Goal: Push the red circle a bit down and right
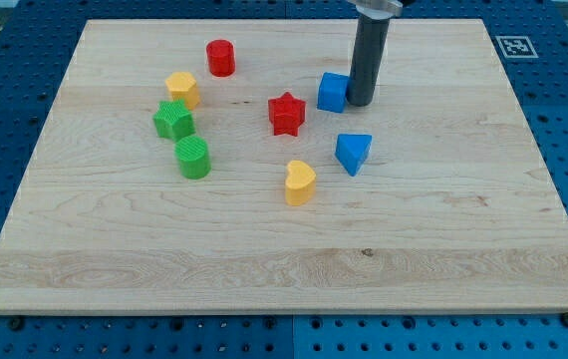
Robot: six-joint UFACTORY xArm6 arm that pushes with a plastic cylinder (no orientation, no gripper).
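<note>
The red circle is a short red cylinder near the view's top, left of centre on the wooden board. My tip is the lower end of a dark rod; it rests on the board touching the right side of the blue cube. The tip is far to the right of the red circle and a little lower. A red star lies between them, lower than the circle.
A yellow hexagon, a green star and a green cylinder stand below and left of the red circle. A blue triangle and a yellow heart lie lower, near centre.
</note>
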